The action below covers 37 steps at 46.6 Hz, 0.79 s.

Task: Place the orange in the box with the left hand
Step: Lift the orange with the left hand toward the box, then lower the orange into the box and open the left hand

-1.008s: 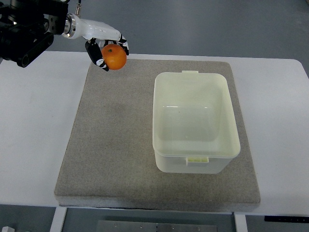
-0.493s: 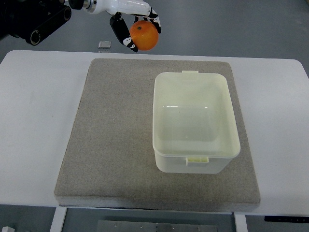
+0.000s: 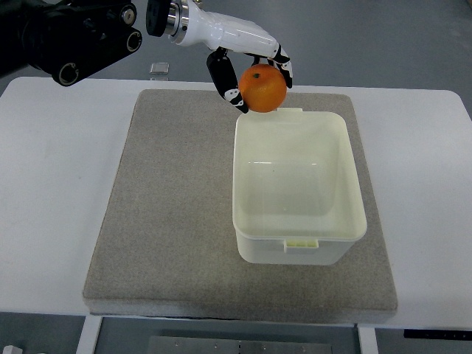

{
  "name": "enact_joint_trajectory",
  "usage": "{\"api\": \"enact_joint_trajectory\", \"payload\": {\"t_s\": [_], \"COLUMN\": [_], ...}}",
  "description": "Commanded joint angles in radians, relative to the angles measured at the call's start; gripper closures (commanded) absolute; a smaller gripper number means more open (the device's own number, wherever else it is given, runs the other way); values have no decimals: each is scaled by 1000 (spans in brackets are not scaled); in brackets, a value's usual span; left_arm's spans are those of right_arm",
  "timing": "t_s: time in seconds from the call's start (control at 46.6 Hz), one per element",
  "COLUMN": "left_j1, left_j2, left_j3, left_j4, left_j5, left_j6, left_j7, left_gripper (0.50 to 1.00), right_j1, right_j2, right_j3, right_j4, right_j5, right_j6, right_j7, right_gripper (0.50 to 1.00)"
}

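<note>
Carrying the orange (image 3: 262,88) in mid-air, your left hand (image 3: 249,70) hangs over the far edge of the box (image 3: 355,177), toward the counter's (image 3: 51,192) far edge. Its fingers (image 3: 225,79) are curled around the fruit, dark pads wrapping its left side and top, so the grip looks firm from this view, though you cannot see the contact on the underside.

Your main risk is letting go too soon. The orange sits just above the box's far rim and its small tab, not over the open middle. Released here, it could strike the rim and bounce back onto the grey mat (image 3: 177,214), then roll toward the counter's far edge. Carry it further over the cavity before you spread the fingers.

A 2nd risk is the hand itself: if it comes down at this spot, the lower fingers could catch the rim and shove or tip the light plastic box across the mat.

Only 1 container is present, a pale cream box with no lid on it, standing on the right part of the mat. It looks empty.
</note>
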Motion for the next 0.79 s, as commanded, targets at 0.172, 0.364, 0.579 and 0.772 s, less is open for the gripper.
{"api": "enact_joint_trajectory", "payload": {"t_s": [0.172, 0.364, 0.579, 0.772], "left_j1": [-1, 19, 77, 103], "left_j2": [-24, -73, -139, -154], "left_j3": [0, 3, 3, 4], "left_j4": [-107, -110, -107, -103], "left_j5": [11, 77, 178, 185], "left_j6": [1, 1, 4, 4], "left_j7": [0, 0, 0, 0], "left_gripper": [1000, 1000, 1000, 1000], "right_j1": [0, -1, -1, 0], "right_j2": [0, 0, 0, 0], "right_j3": [0, 0, 0, 0], "right_j4": [0, 0, -1, -1], "right_j5": [0, 0, 0, 0], "right_j6": [0, 0, -1, 0], "right_j7": [0, 0, 0, 0], "right_gripper": [568, 568, 568, 568]}}
